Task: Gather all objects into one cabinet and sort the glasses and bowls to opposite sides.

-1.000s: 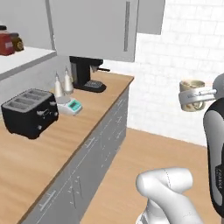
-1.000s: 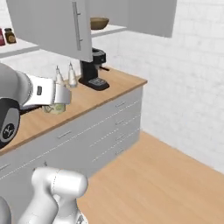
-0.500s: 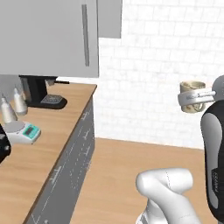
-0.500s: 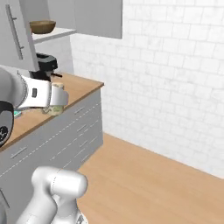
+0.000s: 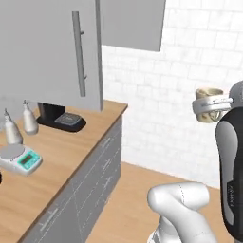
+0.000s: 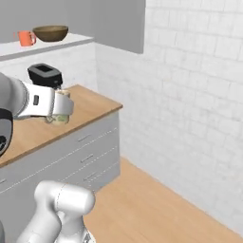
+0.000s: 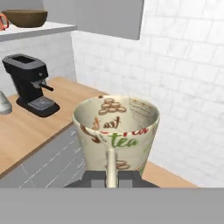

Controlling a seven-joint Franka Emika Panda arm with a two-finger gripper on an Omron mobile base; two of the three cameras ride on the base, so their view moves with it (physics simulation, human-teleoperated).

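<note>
In the left base view the end effector (image 5: 212,105) is raised high in front of the white brick wall (image 5: 190,71), clenched around a cream mug (image 5: 209,96) that sits upright in its grip. Well off to the left of it and lower lies the wooden worktop (image 5: 61,161), carrying a small kitchen scale (image 5: 21,158), two pale bottles (image 5: 29,118) and the base of a black coffee machine (image 5: 61,121); the tall grey cabinet door (image 5: 52,52) with its long bar handle (image 5: 79,52) hangs above that worktop. In the right base view the end effector (image 6: 60,108) grasps the cream mug (image 6: 61,105) above the worktop (image 6: 71,116), with the coffee machine (image 6: 45,76) just behind it. Higher up and further back is the white cabinet shelf (image 6: 47,46), holding a coral-orange mug (image 6: 25,38) and, close beside it, a wide dark-brown bowl (image 6: 50,32). In the hand view the cream mug (image 7: 116,131), printed with the word tea and coffee beans, stands directly ahead of the end effector (image 7: 111,175), its handle pinched between the jaws and its mouth open upward. Beyond it to the left stand the coffee machine (image 7: 29,81) on the worktop (image 7: 39,118), and above, the shelf (image 7: 39,29) with the bowl (image 7: 25,17) and the edge of the orange mug (image 7: 2,21).
</note>
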